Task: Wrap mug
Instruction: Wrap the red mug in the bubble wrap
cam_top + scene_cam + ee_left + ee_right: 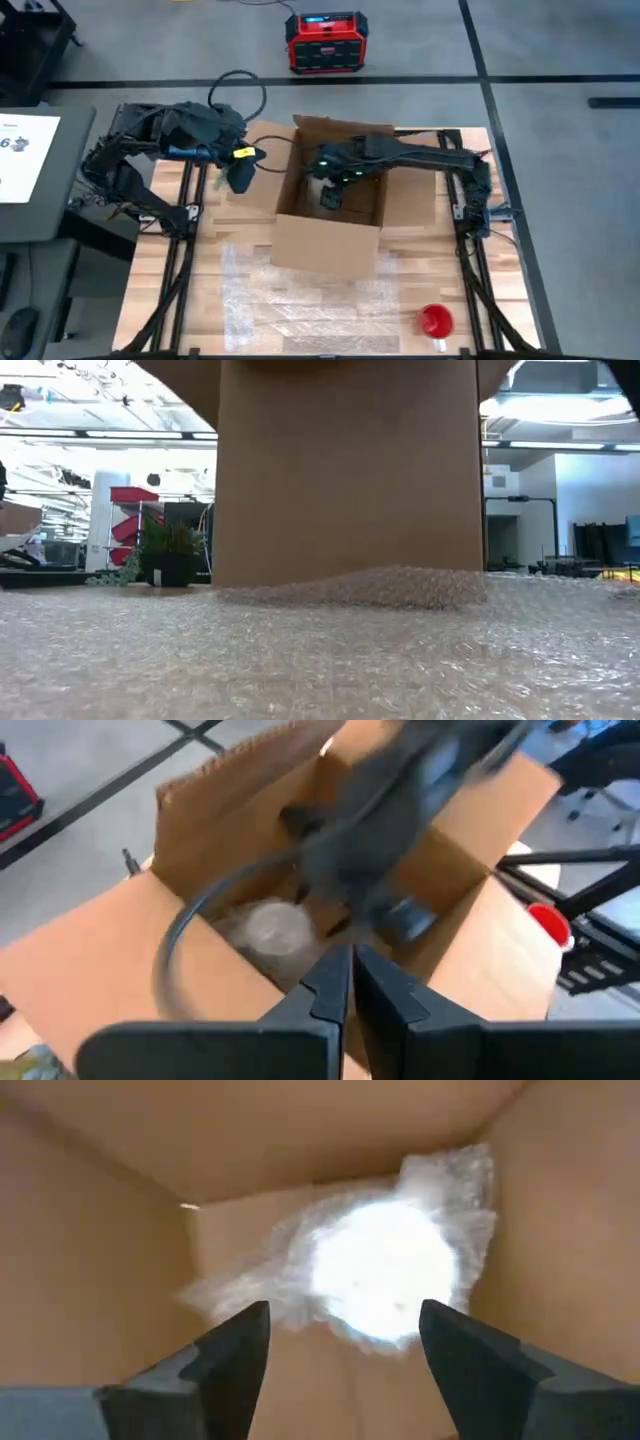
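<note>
An open cardboard box stands mid-table. A white bubble-wrap bundle lies on the box floor; what it holds is hidden. It also shows in the left wrist view. My right gripper reaches into the box from the table's right. It hangs open over the bundle, its fingers clear of it. My left gripper is shut and hovers outside the box's left wall. A red mug stands on the table near the front right.
A sheet of bubble wrap lies spread on the table in front of the box and fills the low view up to the box wall. A red and black case sits on the floor beyond the table.
</note>
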Tool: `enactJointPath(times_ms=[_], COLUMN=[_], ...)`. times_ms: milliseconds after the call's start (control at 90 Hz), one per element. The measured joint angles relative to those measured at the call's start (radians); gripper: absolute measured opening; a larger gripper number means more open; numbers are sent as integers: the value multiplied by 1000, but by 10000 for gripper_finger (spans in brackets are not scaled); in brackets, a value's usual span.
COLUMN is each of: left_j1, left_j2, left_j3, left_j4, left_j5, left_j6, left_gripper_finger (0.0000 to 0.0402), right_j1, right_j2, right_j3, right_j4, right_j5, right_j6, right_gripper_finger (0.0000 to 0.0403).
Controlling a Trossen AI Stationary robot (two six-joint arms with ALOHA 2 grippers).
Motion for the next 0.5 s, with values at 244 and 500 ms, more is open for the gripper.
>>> enactJointPath(times_ms=[244,500], left_j1=[-74,-154], left_j2=[71,93], left_j3=[-56,-282], left_j4=[-29,-55], left_j5=[-3,-60], left_j6=[7,-74], left_gripper_finger=[0,0], right_j1=[19,-167], right_j2=[-229,-266], right_j3=[0,-2], right_j4=[23,-45], right_j5=[191,340], right_j6=[132,221], right_gripper_finger=[209,165])
